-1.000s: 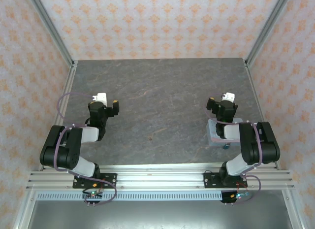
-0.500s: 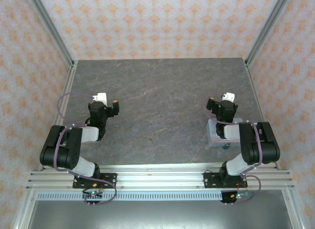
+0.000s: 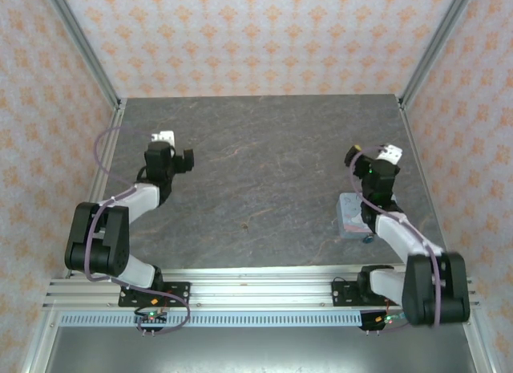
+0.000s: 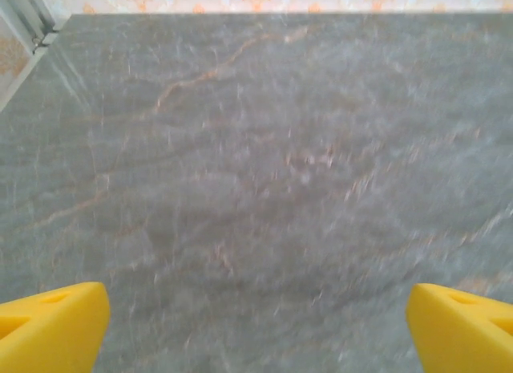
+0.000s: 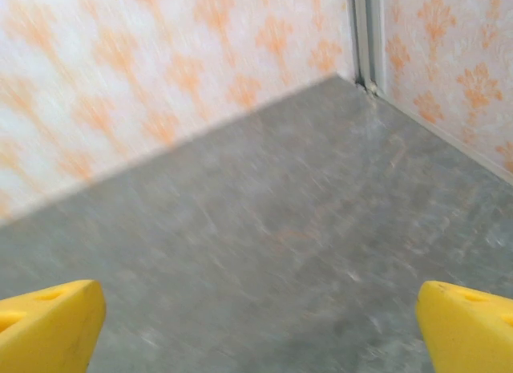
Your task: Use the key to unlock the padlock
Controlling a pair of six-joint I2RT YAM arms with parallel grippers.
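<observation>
A tiny dark blue-teal padlock [image 3: 368, 238] lies on the table at the near edge of a pale blue tin [image 3: 349, 214], beside my right arm's forearm. A small dark speck [image 3: 245, 225] sits mid-table; I cannot tell whether it is the key. My right gripper [image 3: 358, 158] hangs beyond the tin, open and holding nothing; its yellow fingertips [image 5: 48, 321] stand wide apart over bare table in the right wrist view. My left gripper [image 3: 185, 158] is at the left of the table, also open, with yellow fingertips [image 4: 52, 325] spread over bare stone.
The grey stone table [image 3: 264, 148] is fenced by patterned walls and metal corner posts [image 3: 437, 44]. The right wrist view shows the far right corner post [image 5: 365, 36]. Both arm bases are bolted to the rail [image 3: 256, 293] at the near edge.
Both arms have lifted their grippers a little. The right arm is still over the tin, covering part of it. The left gripper moved slightly farther up the table.
</observation>
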